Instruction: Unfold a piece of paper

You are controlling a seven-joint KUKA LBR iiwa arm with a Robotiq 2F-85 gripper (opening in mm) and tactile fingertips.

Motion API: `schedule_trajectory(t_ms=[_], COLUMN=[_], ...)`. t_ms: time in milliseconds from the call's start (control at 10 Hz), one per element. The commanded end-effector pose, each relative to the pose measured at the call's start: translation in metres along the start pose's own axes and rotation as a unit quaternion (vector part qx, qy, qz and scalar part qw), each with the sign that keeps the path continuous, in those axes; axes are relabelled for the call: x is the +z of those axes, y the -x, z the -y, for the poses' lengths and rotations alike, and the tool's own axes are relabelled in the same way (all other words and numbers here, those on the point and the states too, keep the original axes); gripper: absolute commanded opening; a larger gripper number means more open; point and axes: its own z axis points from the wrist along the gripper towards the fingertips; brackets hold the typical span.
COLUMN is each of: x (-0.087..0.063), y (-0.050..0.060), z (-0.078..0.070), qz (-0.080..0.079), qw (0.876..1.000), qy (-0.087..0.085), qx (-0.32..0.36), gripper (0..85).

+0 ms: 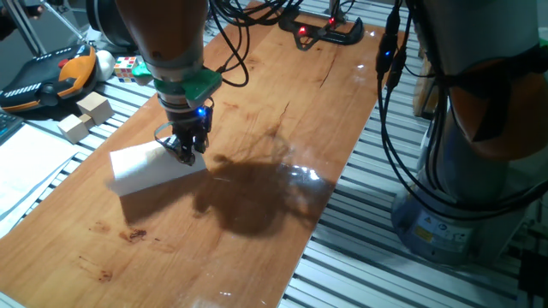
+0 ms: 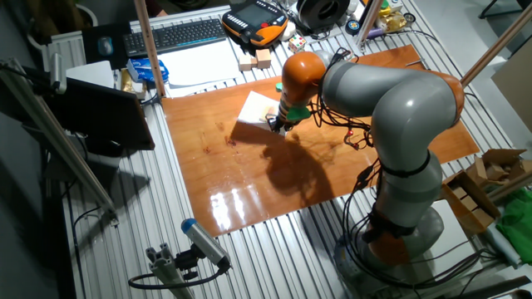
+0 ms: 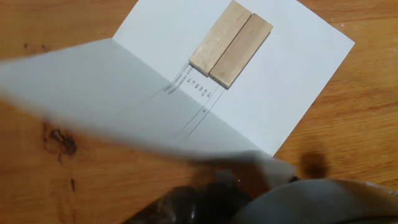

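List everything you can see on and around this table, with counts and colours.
tabletop: one, brown wood, on metal slats
piece of paper: one, white, on the tabletop, one flap lifted
wooden blocks: two, pale, side by side on the paper's flat half
loose blocks: two, pale, on the slats
puzzle cube: one, multicoloured, on the slats
pendant: one, orange-black, beside the cube
keyboard: one, black, beyond the tabletop
arm: one, grey-orange
claw: one, black, open by the flap's edge

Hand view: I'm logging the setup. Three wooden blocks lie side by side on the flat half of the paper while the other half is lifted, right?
No: the hand view shows two wooden blocks, not three, side by side on the flat half of the paper, the other half lifted.
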Motion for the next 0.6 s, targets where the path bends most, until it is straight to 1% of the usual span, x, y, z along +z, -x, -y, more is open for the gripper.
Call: schedule_trajectory(t_ms=[0, 100, 300, 500], x=[-0.0005, -0.0009, -0.0003, 0.0005], y=[0.0002, 0.0004, -0.0011, -0.0037], z=[0.0003, 0.0006, -0.0003, -0.0011], qz=[0.003, 0.006, 0.007, 0.011], qw=[1.000, 1.000, 1.000, 1.000], qy=[-0.003, -0.006, -0.006, -0.011], qx=[0.003, 0.007, 0.009, 0.007], gripper=[46.3, 51.0, 52.3, 54.7])
